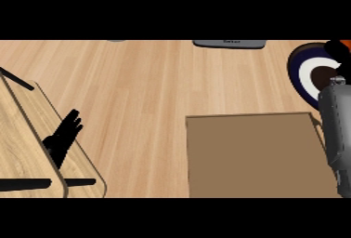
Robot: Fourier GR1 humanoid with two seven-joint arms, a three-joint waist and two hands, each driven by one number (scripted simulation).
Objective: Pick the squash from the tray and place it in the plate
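Two edges hem the tray [254, 158] (brown): plate [305, 69], right forearm [336, 135]

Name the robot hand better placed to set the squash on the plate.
Right. The right robot hand is already over the plate at the counter's far right, with something orange, probably the squash, showing beside it. The left robot hand rests open at the far left, away from both.
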